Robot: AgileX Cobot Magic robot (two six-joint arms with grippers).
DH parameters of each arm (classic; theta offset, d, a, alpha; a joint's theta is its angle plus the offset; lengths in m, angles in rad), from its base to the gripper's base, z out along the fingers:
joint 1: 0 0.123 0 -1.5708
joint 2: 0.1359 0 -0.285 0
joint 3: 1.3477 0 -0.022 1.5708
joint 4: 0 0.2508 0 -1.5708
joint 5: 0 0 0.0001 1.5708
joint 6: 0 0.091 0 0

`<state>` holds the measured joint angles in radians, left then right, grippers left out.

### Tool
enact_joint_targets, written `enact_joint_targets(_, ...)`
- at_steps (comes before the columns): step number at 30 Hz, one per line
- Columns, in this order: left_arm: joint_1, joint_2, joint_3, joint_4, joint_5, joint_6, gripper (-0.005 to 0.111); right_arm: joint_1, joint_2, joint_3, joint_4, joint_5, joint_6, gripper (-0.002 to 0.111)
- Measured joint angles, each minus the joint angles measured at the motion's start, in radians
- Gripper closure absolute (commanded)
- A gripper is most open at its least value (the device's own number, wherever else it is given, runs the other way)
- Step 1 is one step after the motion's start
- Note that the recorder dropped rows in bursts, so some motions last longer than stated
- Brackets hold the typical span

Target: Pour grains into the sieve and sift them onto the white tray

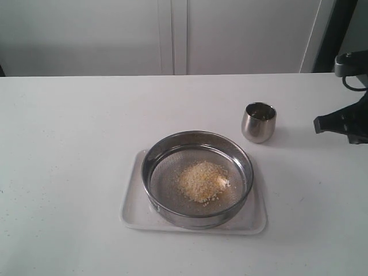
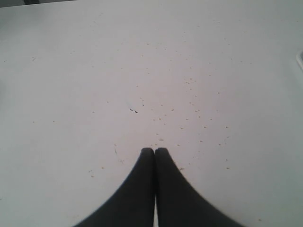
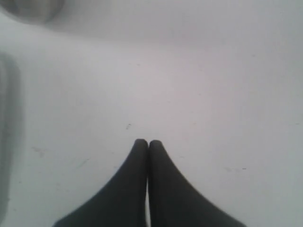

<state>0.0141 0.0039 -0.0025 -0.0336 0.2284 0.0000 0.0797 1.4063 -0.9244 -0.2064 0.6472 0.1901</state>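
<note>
While grains [image 1: 202, 181] lie heaped in the sieve [image 1: 197, 150] on the white tray [image 1: 133, 215], the left gripper [image 2: 154, 150] and right gripper [image 3: 147, 141] are closed, empty.

The place read as a robotics lab or test room. A broad, plain white worktop [image 1: 69, 172] filled the view, backed by pale grey wall panels [image 1: 86, 34] with straight vertical seams. A black robot arm [image 1: 345, 122] showed at the right edge. The kitchen pieces on show, a sieve [image 1: 195, 220] on a white tray [image 1: 133, 213] and a steel cup [image 1: 258, 123], stood laid out like a staged trial.
</note>
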Motion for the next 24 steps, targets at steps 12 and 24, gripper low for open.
enact_joint_targets(12,0.0,0.0,0.0,0.0,0.0,0.0,0.107,0.0,-0.149,0.205,0.126,-0.261,0.0,0.108)
enact_joint_targets(24,0.0,0.0,0.0,0.0,0.0,0.0,0.107,0.0,-0.29,0.337,0.191,-0.497,0.0,0.108)
